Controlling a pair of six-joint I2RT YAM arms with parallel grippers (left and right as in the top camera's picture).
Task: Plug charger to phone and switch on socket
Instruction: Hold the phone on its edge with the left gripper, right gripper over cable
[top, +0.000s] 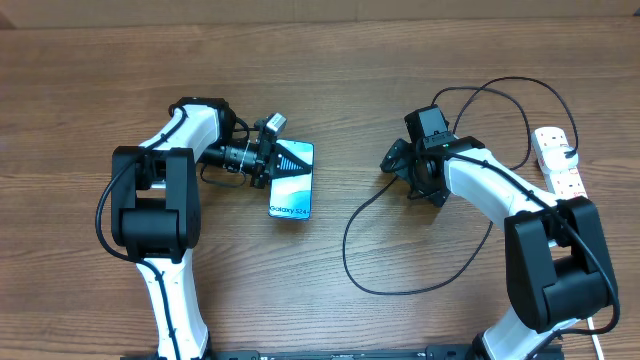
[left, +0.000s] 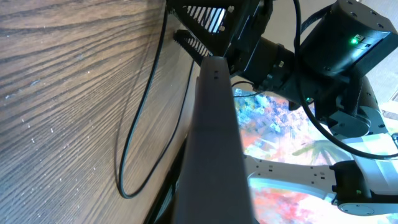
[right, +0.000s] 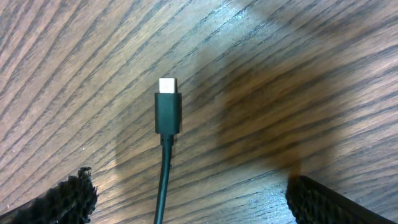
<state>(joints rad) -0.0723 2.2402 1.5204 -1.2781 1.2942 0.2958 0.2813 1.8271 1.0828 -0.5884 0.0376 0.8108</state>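
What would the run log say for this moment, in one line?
left gripper: at phone edge, grip unclear | right gripper: open above charger plug tip | phone: not plugged in

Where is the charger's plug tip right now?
Right wrist view: the plug tip lies on the table, between the open jaws of the right gripper.

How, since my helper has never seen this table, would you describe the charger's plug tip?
On the wooden table, go to the open right tool. Directly beneath it on bare wood, the thin black cable ends in a short black plug. Its small silvery tip sets it apart from everything nearby.
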